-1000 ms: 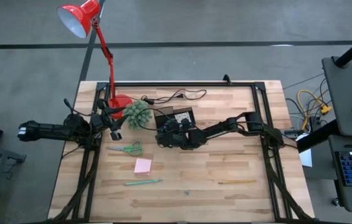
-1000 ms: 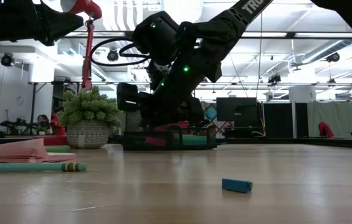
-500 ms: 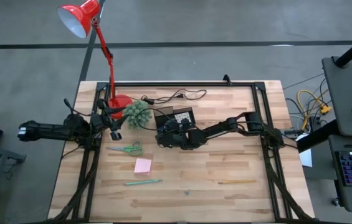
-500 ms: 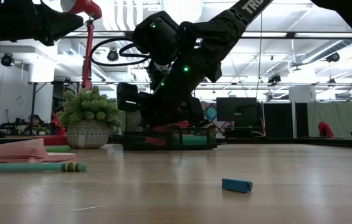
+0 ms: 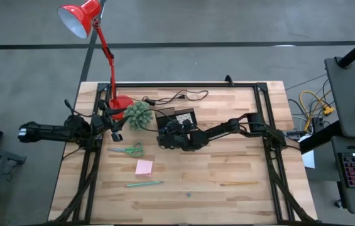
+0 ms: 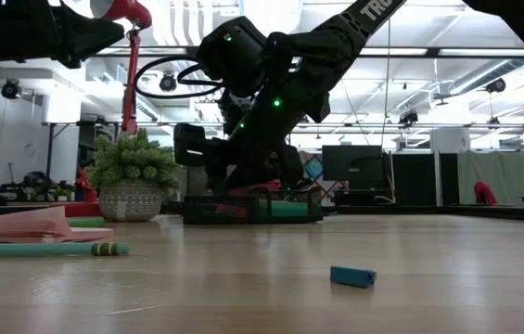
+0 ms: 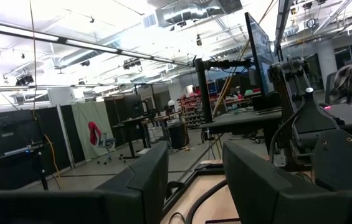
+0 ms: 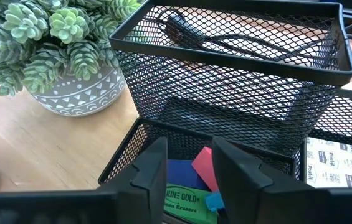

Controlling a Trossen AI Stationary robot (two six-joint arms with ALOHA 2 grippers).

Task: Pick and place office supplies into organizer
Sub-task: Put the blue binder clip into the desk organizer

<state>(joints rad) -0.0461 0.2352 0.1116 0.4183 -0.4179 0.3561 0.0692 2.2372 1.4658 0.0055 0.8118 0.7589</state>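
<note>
**Right gripper over the mesh organizer, left arm parked at the table's left edge**

I have the right gripper (image 5: 166, 139) low at the black mesh organizer (image 5: 178, 120), which sits near the far middle of the table, just right of the potted succulent (image 5: 138, 115). Through the right wrist camera its two fingers (image 8: 156, 171) stand apart with a clear gap between them, holding nothing, right above a low front compartment. In that compartment I see a green eraser pack (image 8: 185, 199), a dark blue piece (image 8: 180, 173), a red piece (image 8: 204, 167) and a small bright blue bit (image 8: 214, 201). A Post-it pack (image 8: 339, 169) lies in the next compartment over. The taller mesh section rises behind.

The left gripper (image 5: 115, 130) waits over the table's left side beside the red desk lamp base (image 5: 120, 104); its fingers (image 7: 139, 180) are spread, with nothing between them.

Still out on the wood: green-handled scissors (image 5: 129, 150), a pink sticky-note pad (image 5: 144, 167), a slim green pen (image 5: 144, 184) toward the near left, and a thin yellowish stick (image 5: 238, 183) toward the near right. In the low view a small blue bit (image 6: 351, 276) lies alone on the near boards.
</note>
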